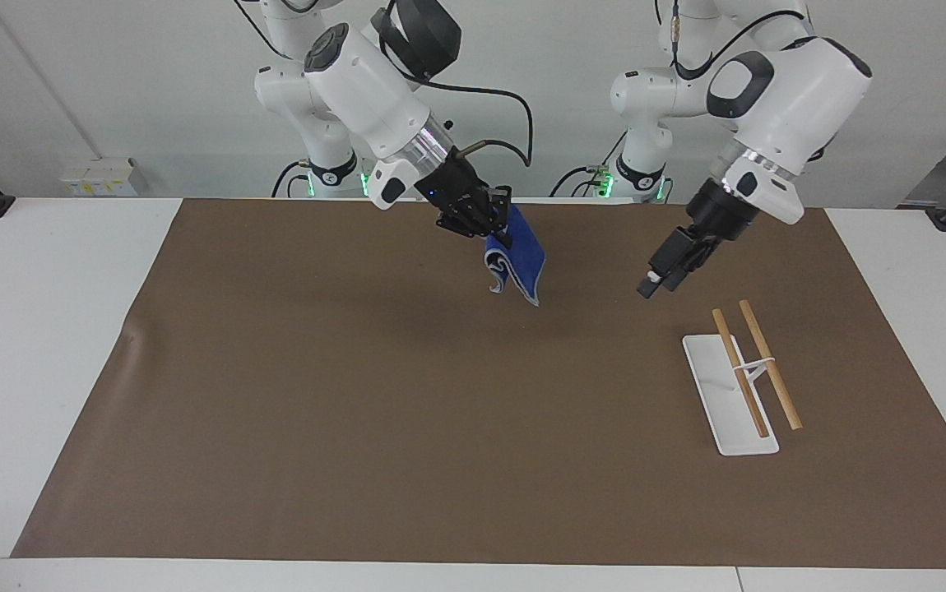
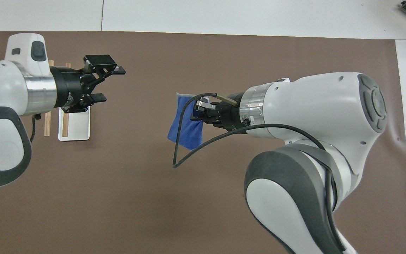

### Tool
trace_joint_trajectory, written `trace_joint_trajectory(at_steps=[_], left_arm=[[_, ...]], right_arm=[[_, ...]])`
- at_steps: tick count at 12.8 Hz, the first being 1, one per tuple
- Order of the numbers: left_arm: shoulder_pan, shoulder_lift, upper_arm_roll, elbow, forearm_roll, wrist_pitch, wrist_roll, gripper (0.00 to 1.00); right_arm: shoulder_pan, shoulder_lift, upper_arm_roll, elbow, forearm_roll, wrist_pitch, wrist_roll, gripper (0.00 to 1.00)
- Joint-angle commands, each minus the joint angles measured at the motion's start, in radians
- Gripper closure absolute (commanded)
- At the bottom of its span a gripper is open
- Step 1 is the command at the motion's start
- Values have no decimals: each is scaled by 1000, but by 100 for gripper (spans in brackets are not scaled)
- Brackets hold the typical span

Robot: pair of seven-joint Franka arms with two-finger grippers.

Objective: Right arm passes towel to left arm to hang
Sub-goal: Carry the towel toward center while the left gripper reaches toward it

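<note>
- Hanging from the right gripper (image 1: 496, 233), the towel (image 1: 522, 261) is up in the air over the brown mat (image 1: 407, 427), over the part of the mat close to the robots and about midway between the two arms' ends.
- That gripper's fingers are closed on the towel's upper edge; the cloth droops below them with one corner curled inward, a fold that only the facing view shows.
- In the overhead view the towel (image 2: 185, 123) reads as a flat blue sheet beside the right gripper (image 2: 198, 109), and a black cable loops across it; the grip point itself is partly hidden by the fingers there.
- Reaching in from its own end, the left gripper (image 1: 656, 282) is raised over the mat between the towel and the rack, pointing down and toward the towel, well apart from it.
- The overhead view shows the left gripper (image 2: 109, 83) with its two fingers spread wide and nothing between them; in the facing view the fingers line up nearly edge-on, so the gap is hard to judge there.
- Farther from the robots, the rack (image 1: 740, 411) sits on the mat toward the left arm's end: a white tray carrying two wooden rods (image 1: 769, 362).
- From overhead the left arm covers much of the rack (image 2: 79, 130), leaving only the tray's nearer end and the rod ends visible.
</note>
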Motion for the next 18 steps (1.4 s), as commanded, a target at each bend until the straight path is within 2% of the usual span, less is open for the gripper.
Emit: trace_joint_trajectory(at_steps=[1, 4, 6, 9, 14, 16, 18], left_arm=[[-5, -55, -46, -80, -27, 31, -100, 0], [-5, -78, -88, -122, -27, 22, -223, 0], [-25, -94, -88, -148, -27, 17, -315, 0], [-26, -111, -88, -168, -27, 0, -413, 0], [-14, -160, -88, -174, -27, -167, -590, 0], [-23, -186, -88, -176, -27, -205, -691, 0], [-52, -197, -88, -189, -27, -189, -777, 0]], right_arm=[[-9, -18, 25, -5, 26, -9, 31, 98], [-10, -23, 44, -11, 31, -9, 73, 98], [-12, -23, 42, -11, 85, -11, 73, 98], [-20, -25, 42, -11, 88, -14, 73, 98], [-26, -29, 39, -11, 88, -32, 73, 97], [-32, -37, 38, -11, 88, -45, 71, 97], [-37, -40, 36, -11, 88, -48, 71, 97]])
